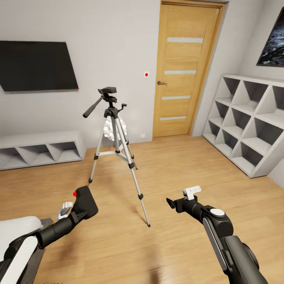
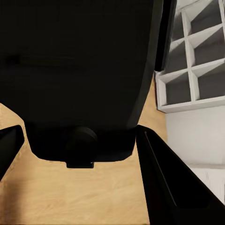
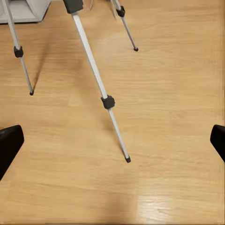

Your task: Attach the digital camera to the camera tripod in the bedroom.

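Bedroom, head view: the tripod (image 1: 117,152) stands on the wood floor before the door (image 1: 187,69), its pan head bare and its handle angled toward the TV (image 1: 37,66). My left end effector (image 1: 81,205) holds the camera (image 1: 85,201), red button uppermost, low and well short of the tripod head. My right end effector (image 1: 173,204) hangs free to the other side of the nearest leg; from here I cannot tell how its fingers stand. A cube shelf (image 1: 248,122) lines the wall beside the door.

Left wrist view: the camera body (image 2: 79,70) is large and dark between the left fingers (image 2: 164,187), which are clamped on it; shelf compartments lie beyond.

Right wrist view: the right fingertips (image 3: 9,143) sit wide apart with nothing between them, above the floor (image 3: 164,117) and the feet of the tripod legs (image 3: 108,102).

Risks, as I judge them: the nearest leg lies between my arms, so a careless forward reach could knock it and tip the tripod. The camera must rise a long way to the head; if it arrives tilted, it could miss the mount or slip from the grip.
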`<state>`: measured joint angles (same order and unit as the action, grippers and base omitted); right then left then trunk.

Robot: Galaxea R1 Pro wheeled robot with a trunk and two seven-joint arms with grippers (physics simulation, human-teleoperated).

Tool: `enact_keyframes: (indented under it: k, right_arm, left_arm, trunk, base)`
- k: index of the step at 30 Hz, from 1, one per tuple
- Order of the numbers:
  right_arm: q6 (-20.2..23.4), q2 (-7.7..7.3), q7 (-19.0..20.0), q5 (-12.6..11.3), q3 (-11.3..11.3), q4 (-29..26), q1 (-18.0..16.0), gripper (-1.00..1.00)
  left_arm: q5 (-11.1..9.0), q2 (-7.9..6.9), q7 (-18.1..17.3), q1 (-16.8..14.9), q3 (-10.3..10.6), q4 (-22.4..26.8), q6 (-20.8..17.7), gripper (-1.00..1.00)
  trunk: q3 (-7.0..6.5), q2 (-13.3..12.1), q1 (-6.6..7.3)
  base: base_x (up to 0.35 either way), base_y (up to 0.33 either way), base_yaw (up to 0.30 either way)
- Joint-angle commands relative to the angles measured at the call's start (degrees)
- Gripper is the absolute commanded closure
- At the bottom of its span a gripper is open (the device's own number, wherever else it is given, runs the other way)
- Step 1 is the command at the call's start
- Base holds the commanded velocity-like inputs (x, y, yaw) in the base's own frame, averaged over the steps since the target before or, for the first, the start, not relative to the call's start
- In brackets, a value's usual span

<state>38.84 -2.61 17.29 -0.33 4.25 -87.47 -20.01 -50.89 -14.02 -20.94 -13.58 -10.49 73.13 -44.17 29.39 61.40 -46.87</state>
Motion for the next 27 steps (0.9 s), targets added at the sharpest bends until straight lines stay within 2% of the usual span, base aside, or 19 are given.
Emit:
enact_keyframes:
  k: [1,3,4,12,13,16,17,19,20,21,22,23,25,26,27]
  right_arm:
    - [0.24,-0.21,-0.24,-0.07,0.01,-0.02,0.3,-1.0]
    - [0.13,-0.29,-0.88,-0.05,-0.01,0.08,0.94,-1.0]
    - [0.06,-0.3,-1.81,-0.03,-0.03,0.15,3.02,-1.0]
    - [0.03,-0.27,-2.17,0.05,0.04,0.6,3.06,-1.0]
    - [0.02,-0.02,-2.25,0.07,0.04,1.39,2.84,-1.0]
    - [-0.02,1.94,-2.46,0.31,0.0,3.86,1.68,-1.0]
    - [-0.24,3.3,-3.0,0.38,-0.04,5.6,0.61,-1.0]
    - [-0.69,4.84,-4.46,0.43,-0.07,8.14,-1.22,-1.0]
    - [-1.52,6.52,-6.97,0.44,-0.11,11.6,-3.79,-1.0]
    - [-3.9,8.95,-11.77,0.25,-0.16,18.49,-8.57,-1.0]
    - [-5.12,9.63,-13.42,0.16,-0.15,21.08,-10.3,-1.0]
    - [-8.33,10.7,-16.54,0.0,-0.14,26.42,-13.77,-1.0]
    - [-12.15,11.52,-19.16,-0.33,-0.12,31.71,-16.91,-1.0]
    - [-15.65,12.37,-21.06,-0.88,-0.09,36.18,-19.36,-1.0]
    - [-18.32,12.6,-22.35,-1.44,-0.07,39.19,-21.01,-1.0]
  left_arm:
    - [-0.07,-0.32,0.2,-0.05,-0.28,0.33,-0.45,1.0]
    - [-0.08,-0.96,0.64,-0.04,-0.56,0.96,-0.55,1.0]
    - [-0.07,-1.36,0.74,-0.04,-0.73,3.47,-0.61,1.0]
    - [-0.08,-1.41,0.83,-0.04,-0.84,3.58,-0.65,1.0]
    - [-0.08,-1.39,0.82,-0.04,-0.84,3.59,-0.65,1.0]
    - [-0.14,-1.37,0.81,-0.02,-0.85,3.59,-0.65,1.0]
    - [-0.26,-1.32,0.76,0.09,-0.85,3.59,-0.65,1.0]
    - [-0.38,-1.24,0.7,0.53,-0.96,3.61,-0.65,1.0]
    - [-0.46,-1.16,0.56,1.4,-1.14,3.78,-0.63,1.0]
    - [-0.54,-1.05,-0.4,3.14,-1.3,3.99,-0.58,1.0]
    - [-0.54,-1.03,-0.95,3.68,-1.35,4.03,-0.53,1.0]
    - [-0.52,-0.99,-2.13,4.66,-1.54,4.08,-0.23,1.0]
    - [-0.49,-0.95,-3.21,5.58,-2.04,4.03,0.16,1.0]
    - [-0.5,-0.84,-3.95,6.36,-2.68,4.0,0.47,1.0]
    - [-0.49,-0.63,-4.43,6.9,-3.14,3.95,0.66,1.0]
  trunk:
    - [0.02,0.04,0.0]
    - [-0.05,0.04,0.0]
    - [-0.09,0.04,0.0]
    - [-0.39,0.04,0.0]
    - [-0.43,0.04,0.0]
    - [-0.53,0.04,0.0]
    - [-0.56,0.04,0.0]
    - [-0.63,0.04,0.0]
    - [-0.66,0.04,0.0]
    - [-0.69,0.04,0.0]
    - [-0.72,0.04,0.0]
    - [-0.76,0.04,0.0]
    - [-0.82,0.04,0.0]
    - [-0.85,0.04,0.0]
    - [-0.89,0.04,0.0]
  base:
    - [0.0,0.0,0.219]
    - [0.0,0.0,0.234]
    - [0.0,0.0,0.248]
    - [0.0,0.0,0.256]
    - [0.0,0.0,0.26]
    - [0.0,0.0,0.262]
    - [0.0,0.0,0.263]
    - [0.0,0.0,0.263]
    - [0.0,0.0,0.264]
    - [0.0,0.0,0.265]
    - [0.0,0.0,0.266]
    - [0.0,0.0,0.266]
    - [0.0,0.0,0.266]
    - [0.0,0.0,0.267]
    - [0.0,0.0,0.267]
